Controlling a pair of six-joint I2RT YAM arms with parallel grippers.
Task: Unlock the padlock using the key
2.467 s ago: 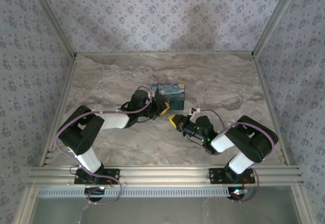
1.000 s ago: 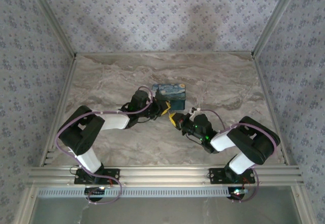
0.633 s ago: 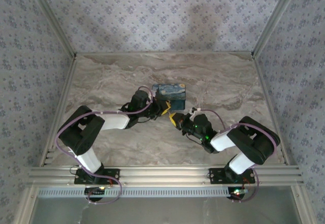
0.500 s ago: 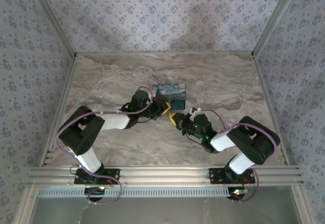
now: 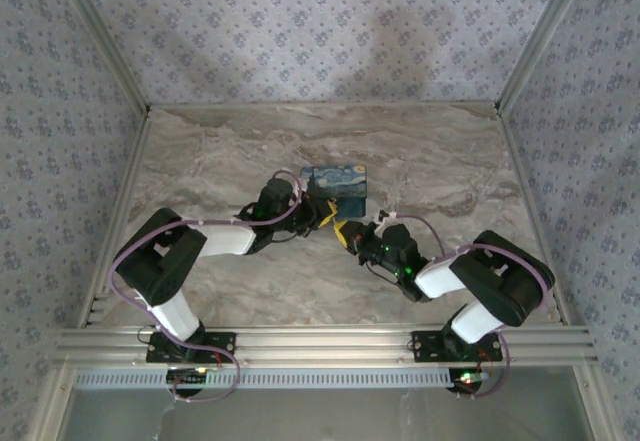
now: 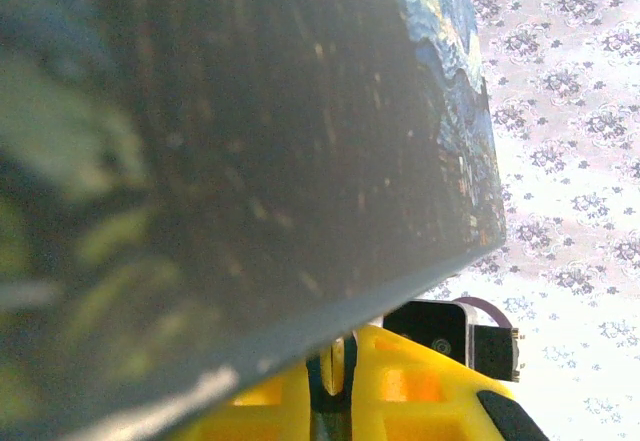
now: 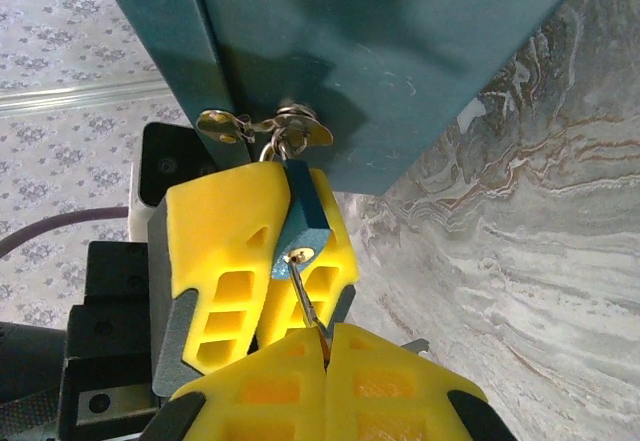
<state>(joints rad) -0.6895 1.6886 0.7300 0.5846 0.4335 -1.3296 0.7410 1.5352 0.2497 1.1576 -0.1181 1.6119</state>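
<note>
A marbled bench (image 5: 220, 161) is shown with a blue painted tin (image 5: 335, 183) on it. A small blue padlock (image 7: 300, 216), hung from the tin's clasp (image 7: 265, 126), is pinched by the left fingers (image 7: 215, 261). The key (image 7: 308, 306), its tip at the keyhole, is pinched by the right fingers (image 7: 390, 381)

A blue rectangular tin (image 5: 333, 187) with a swirly night-sky painting on its upturned lid is noted near the middle of the bench (image 5: 440, 161), a little toward the far side. The bench is surfaced in a grey-and-tan marble pattern, veined. In the right wrist view the tin's plain teal side is seen close up, with a small metal hasp (image 7: 262, 126) fixed to it. In the left wrist view the same tin is seen dark and blurred, a strip of painted lid showing at its edge. The bench is enclosed on three sides by walls (image 5: 300, 31) papered in a pale floral print. An aluminium rail (image 5: 320, 343) is run along the near edge.
</note>
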